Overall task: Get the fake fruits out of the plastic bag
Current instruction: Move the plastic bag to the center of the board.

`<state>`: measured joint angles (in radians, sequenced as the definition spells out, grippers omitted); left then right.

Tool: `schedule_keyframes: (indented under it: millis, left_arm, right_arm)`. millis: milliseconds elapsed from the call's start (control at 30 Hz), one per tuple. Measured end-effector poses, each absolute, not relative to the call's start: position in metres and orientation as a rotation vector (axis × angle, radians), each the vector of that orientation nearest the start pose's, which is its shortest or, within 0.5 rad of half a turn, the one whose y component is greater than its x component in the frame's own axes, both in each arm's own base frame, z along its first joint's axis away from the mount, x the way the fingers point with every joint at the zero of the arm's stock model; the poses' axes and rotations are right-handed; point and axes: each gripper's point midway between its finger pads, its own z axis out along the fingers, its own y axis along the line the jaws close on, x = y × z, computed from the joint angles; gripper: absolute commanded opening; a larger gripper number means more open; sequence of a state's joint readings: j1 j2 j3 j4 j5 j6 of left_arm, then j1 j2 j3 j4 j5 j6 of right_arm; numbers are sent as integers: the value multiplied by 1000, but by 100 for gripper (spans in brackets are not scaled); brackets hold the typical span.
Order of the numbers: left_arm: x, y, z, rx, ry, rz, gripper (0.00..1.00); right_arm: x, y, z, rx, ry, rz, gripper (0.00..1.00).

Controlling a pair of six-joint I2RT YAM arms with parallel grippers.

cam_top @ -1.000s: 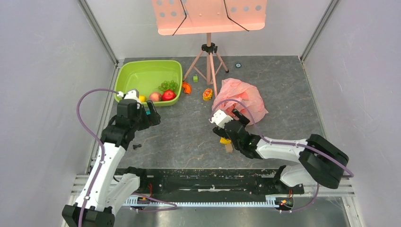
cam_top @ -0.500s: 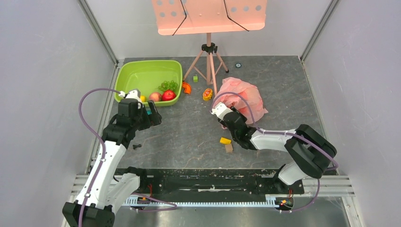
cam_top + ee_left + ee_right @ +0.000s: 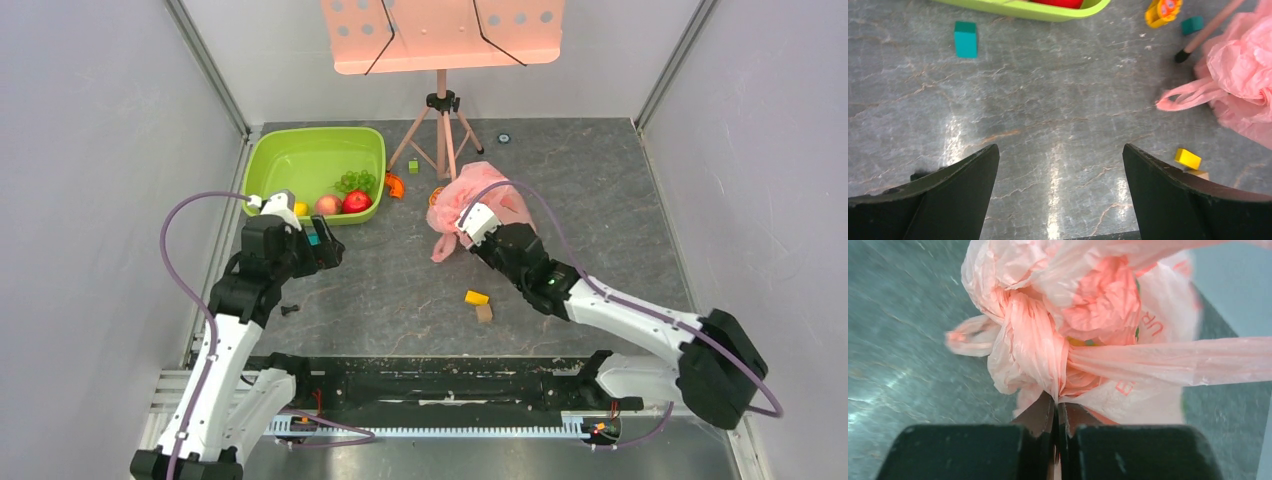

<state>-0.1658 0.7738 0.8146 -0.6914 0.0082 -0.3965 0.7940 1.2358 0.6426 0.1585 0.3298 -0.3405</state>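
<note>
The pink plastic bag (image 3: 478, 190) is bunched up near the tripod, one loop handle (image 3: 1188, 95) trailing on the floor. My right gripper (image 3: 468, 226) is shut on a gathered fold of the plastic bag (image 3: 1098, 305), its jaws pressed together on the film. A speck of yellow (image 3: 1079, 341) shows between the folds, with a bit of green beside it. A red apple (image 3: 356, 200), a peach (image 3: 328, 204) and a yellow fruit (image 3: 301, 208) lie in the green basin. My left gripper (image 3: 1060, 150) hangs open over bare floor beside the basin.
The lime-green basin (image 3: 300, 150) stands at the back left, with green grapes (image 3: 355, 181) in it. A music-stand tripod (image 3: 441, 130) rises just behind the bag. A yellow cube (image 3: 477, 297), a tan cube (image 3: 484, 313) and a teal cube (image 3: 966, 39) lie loose. Walls close both sides.
My right gripper went from open near the cubes up to the bag, shut on it and drew it upward into a tighter bunch. The left arm barely moved.
</note>
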Motion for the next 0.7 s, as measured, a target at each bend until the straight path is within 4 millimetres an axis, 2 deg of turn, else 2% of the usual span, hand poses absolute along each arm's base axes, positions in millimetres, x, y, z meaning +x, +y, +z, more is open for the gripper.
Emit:
schedule_keyframes:
  millis: [100,200,433,567,700]
  left_arm:
    - [240,-65,198,-224,2175,-370,100]
    - [239,-76,213,-174,2111,-455,100]
    - [231,-103,253,-29,1934,-627,100]
    - [218,-122,272,89,1815,-722,100]
    - [199,-141,277,267,1709,-795,97]
  right_arm:
    - [302,225,176,-892,1704,56,0]
    - [293,238,195,-949,1669,147,0]
    - [251,273,195,-1184,1636,430,0]
    - [228,282,197,-1279,1585,551,0]
    - [211,286,203,-1346,1521,626,0]
